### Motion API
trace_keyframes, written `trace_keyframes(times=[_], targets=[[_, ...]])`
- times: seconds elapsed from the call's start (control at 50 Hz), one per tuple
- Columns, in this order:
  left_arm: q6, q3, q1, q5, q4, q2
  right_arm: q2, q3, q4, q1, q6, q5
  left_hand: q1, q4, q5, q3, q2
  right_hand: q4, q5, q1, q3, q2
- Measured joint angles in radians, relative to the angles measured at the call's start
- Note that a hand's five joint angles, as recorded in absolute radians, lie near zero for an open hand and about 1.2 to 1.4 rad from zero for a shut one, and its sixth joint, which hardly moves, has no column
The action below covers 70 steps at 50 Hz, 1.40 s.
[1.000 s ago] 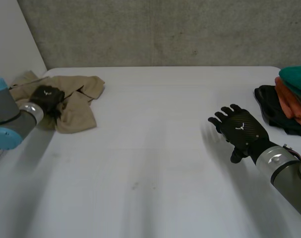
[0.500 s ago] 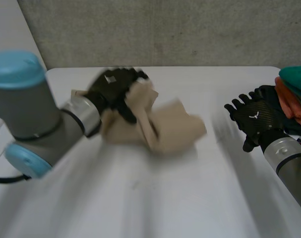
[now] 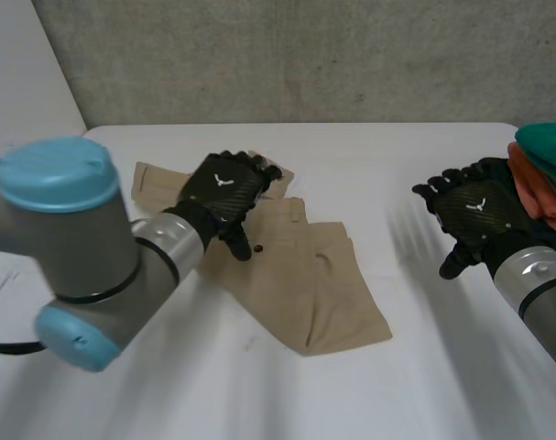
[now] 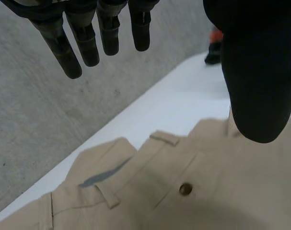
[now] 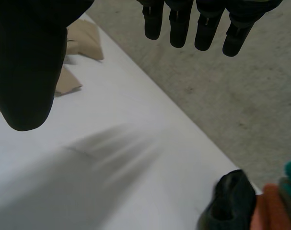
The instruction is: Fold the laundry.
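White table (image 3: pixel 415 390) against grey concrete wall (image 3: pixel 305 55) bears tan trousers (image 3: pixel 307 286).

You see matt, woven cloth in the beige trousers (image 3: pixel 305 275), a dull brown button (image 4: pixel 185 189), a smooth white table (image 3: pixel 259 394) and a rough concrete wall (image 3: pixel 305 55).

The grey-jointed left arm (image 3: pixel 76 247), capped in light blue, comes in from the near left and bends forward and inward. It ends in the black left robot hand (image 3: pixel 224 191), which is palm down. Its fingers (image 4: pixel 59 43) are straight and slightly spread, the thumb (image 4: pixel 258 72) stands well apart from them, and it grips nothing. The grey right arm (image 3: pixel 545 298) enters from the near right. Its black right robot hand (image 3: pixel 474 215) is likewise palm down, with fingers (image 5: pixel 176 24) extended side by side, thumb (image 5: pixel 28 62) held wide and nothing in its grasp.
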Motion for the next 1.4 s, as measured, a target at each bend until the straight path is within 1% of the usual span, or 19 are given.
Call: trace_keyframes(times=[0.18,0.34,0.42,0.46,0.48,0.5,0.52,0.54,0.68,0.8,0.94,1.04,1.16,1.26,1.3,1.32,1.34,1.36,1.4], targets=[[0.219,0.265,-0.031,0.004,0.000,-0.301,0.014,-0.003,0.038,0.007,-0.012,-0.009,0.000,0.000,0.000,0.000,0.000,0.000,0.000,0.000,0.000,0.000],[0.250,0.495,-0.050,0.055,-0.111,-0.492,0.045,-0.007,0.031,0.003,-0.021,-0.009,0.019,0.019,0.024,0.015,0.019,0.000,0.000,0.000,0.000,0.000],[0.257,0.555,-0.055,0.091,-0.204,-0.545,0.059,-0.008,0.028,0.002,-0.032,-0.008,0.132,0.124,0.120,0.114,0.120,0.000,0.000,0.000,0.000,0.000],[0.266,0.578,-0.058,0.103,-0.253,-0.564,0.063,-0.008,0.027,0.002,-0.037,-0.008,0.202,0.187,0.177,0.186,0.192,0.000,0.000,0.000,0.000,0.000],[0.270,0.586,-0.058,0.107,-0.270,-0.569,0.065,-0.008,0.027,0.002,-0.039,-0.008,0.466,0.433,0.419,0.422,0.451,0.000,0.000,0.000,0.000,0.000],[0.273,0.592,-0.059,0.108,-0.283,-0.571,0.066,-0.008,0.026,0.002,-0.040,-0.008,0.466,0.433,0.419,0.422,0.451,0.000,0.000,0.000,0.000,0.000],[0.277,0.598,-0.060,0.108,-0.298,-0.571,0.067,-0.008,0.026,0.002,-0.042,-0.007,0.720,0.786,0.762,0.762,0.770,0.000,0.000,0.000,0.000,0.000],[0.277,0.600,-0.061,0.107,-0.302,-0.570,0.067,-0.008,0.025,0.003,-0.043,-0.007,0.758,0.847,0.823,0.817,0.826,0.000,0.000,0.000,0.000,0.000],[0.250,0.574,-0.100,0.039,-0.247,-0.461,0.067,-0.008,0.024,0.002,-0.044,-0.004,0.806,0.942,0.881,0.895,0.913,0.000,0.000,0.000,0.000,0.000],[0.194,0.441,-0.133,-0.018,-0.113,-0.253,0.066,-0.013,0.025,-0.001,-0.043,-0.004,0.807,0.948,0.881,0.910,0.928,0.000,0.000,0.000,0.000,0.000],[0.181,0.249,-0.162,0.017,-0.079,-0.026,0.060,-0.057,0.045,-0.006,-0.042,-0.026,0.807,0.949,0.881,0.931,0.942,0.000,0.000,0.000,0.000,0.000],[0.189,0.091,-0.168,0.063,-0.106,0.089,0.057,-0.168,0.125,-0.010,-0.059,-0.113,0.807,0.949,0.881,0.934,0.943,0.000,0.000,0.000,0.000,0.000],[0.194,-0.050,-0.141,0.087,-0.122,0.139,0.099,-0.374,0.325,-0.021,-0.095,-0.211,0.807,0.949,0.881,0.934,0.943,0.000,0.000,0.000,0.000,0.000],[0.199,-0.105,-0.095,0.087,-0.127,0.145,0.155,-0.456,0.404,-0.020,-0.112,-0.225,0.807,0.949,0.881,0.934,0.943,0.000,0.000,0.000,0.000,0.000],[0.206,-0.159,-0.040,0.084,-0.129,0.168,0.194,-0.498,0.437,-0.016,-0.126,-0.218,0.715,0.806,0.794,0.778,0.784,0.000,0.000,0.000,0.000,0.000],[0.209,-0.183,-0.020,0.083,-0.128,0.188,0.202,-0.508,0.441,-0.015,-0.130,-0.214,0.484,0.594,0.585,0.590,0.570,0.000,0.000,0.000,0.000,0.000],[0.210,-0.195,-0.010,0.083,-0.128,0.200,0.205,-0.512,0.442,-0.015,-0.131,-0.212,0.484,0.594,0.585,0.590,0.570,0.000,0.000,0.000,0.000,0.000],[0.211,-0.216,0.006,0.082,-0.127,0.221,0.208,-0.518,0.443,-0.013,-0.134,-0.209,0.239,0.315,0.311,0.315,0.313,0.000,0.000,0.000,0.000,0.000],[0.212,-0.251,0.032,0.082,-0.124,0.259,0.211,-0.528,0.441,-0.010,-0.137,-0.208,0.179,0.235,0.233,0.236,0.236,0.000,0.000,0.000,0.000,0.000]])
